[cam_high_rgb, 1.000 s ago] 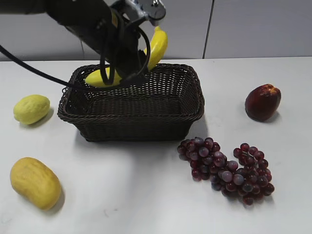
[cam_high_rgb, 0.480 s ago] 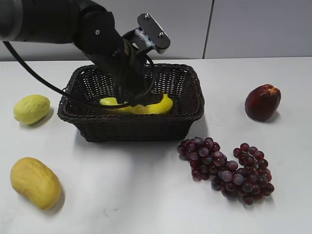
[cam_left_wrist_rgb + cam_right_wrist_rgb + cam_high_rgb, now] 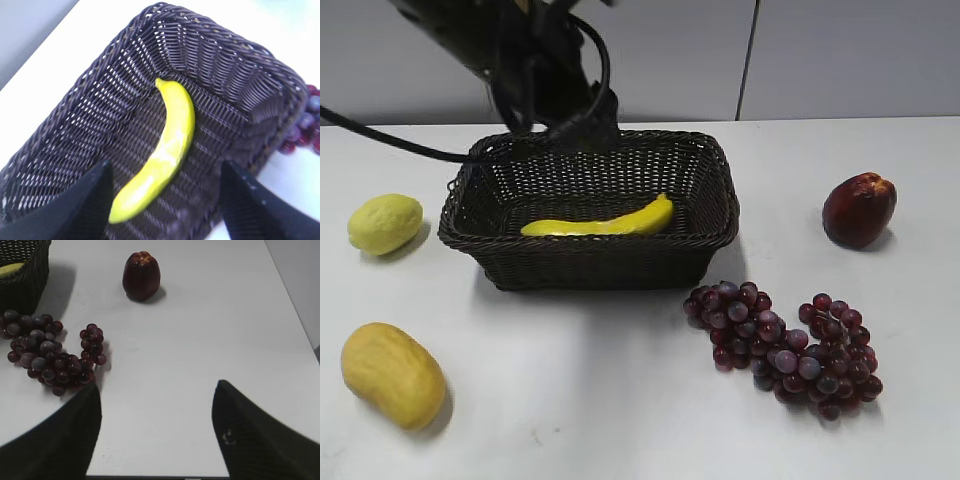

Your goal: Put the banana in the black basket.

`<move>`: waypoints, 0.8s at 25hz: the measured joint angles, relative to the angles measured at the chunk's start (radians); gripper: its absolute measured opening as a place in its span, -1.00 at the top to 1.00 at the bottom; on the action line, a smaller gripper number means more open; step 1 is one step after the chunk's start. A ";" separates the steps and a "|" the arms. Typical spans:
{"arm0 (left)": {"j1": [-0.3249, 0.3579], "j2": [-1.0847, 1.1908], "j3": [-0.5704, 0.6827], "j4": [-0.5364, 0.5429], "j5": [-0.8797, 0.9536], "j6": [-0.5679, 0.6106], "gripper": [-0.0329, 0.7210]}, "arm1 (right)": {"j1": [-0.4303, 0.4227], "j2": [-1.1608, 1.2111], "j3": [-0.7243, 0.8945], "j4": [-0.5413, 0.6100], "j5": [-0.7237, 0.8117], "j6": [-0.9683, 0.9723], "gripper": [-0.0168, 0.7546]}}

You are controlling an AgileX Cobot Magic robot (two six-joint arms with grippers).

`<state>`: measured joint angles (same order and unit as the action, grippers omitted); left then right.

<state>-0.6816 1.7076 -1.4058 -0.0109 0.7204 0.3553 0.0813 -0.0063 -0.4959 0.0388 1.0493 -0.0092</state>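
Observation:
The banana (image 3: pixel 605 222) lies flat on the floor of the black basket (image 3: pixel 585 262), along its length. In the left wrist view the banana (image 3: pixel 167 145) lies free in the basket (image 3: pixel 235 85). My left gripper (image 3: pixel 162 200) is open and empty, raised above the basket with the banana between and below its fingers. In the exterior view the left arm (image 3: pixel 535 70) is up behind the basket's far rim. My right gripper (image 3: pixel 157 432) is open and empty over bare table; the basket's corner (image 3: pixel 22 282) shows at the top left there.
A pale lemon (image 3: pixel 384 223) and an oval yellow-orange fruit (image 3: pixel 392 375) lie left of the basket. A bunch of dark grapes (image 3: pixel 785 350) lies at its front right and a dark red apple (image 3: pixel 859 209) further right. Both also show in the right wrist view.
The left gripper lowered the banana into the basket, let it go, and has risen up and back. The banana now lies free in the basket.

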 joint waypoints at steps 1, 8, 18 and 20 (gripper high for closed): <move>0.000 -0.031 0.000 -0.002 0.033 -0.009 -0.81 | 0.000 0.000 0.000 0.000 0.000 0.000 -0.48; 0.014 -0.185 0.000 -0.007 0.279 -0.096 -0.75 | 0.000 0.000 0.000 0.000 0.000 0.000 -0.48; 0.254 -0.253 0.075 -0.070 0.447 -0.143 -0.67 | 0.000 0.000 0.000 0.000 0.000 0.000 -0.48; 0.319 -0.286 0.141 -0.108 0.445 -0.145 -0.66 | 0.000 0.000 0.000 0.000 0.000 0.000 -0.48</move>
<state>-0.3627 1.4215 -1.2649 -0.1191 1.1651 0.2107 0.0813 -0.0063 -0.4959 0.0388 1.0493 -0.0092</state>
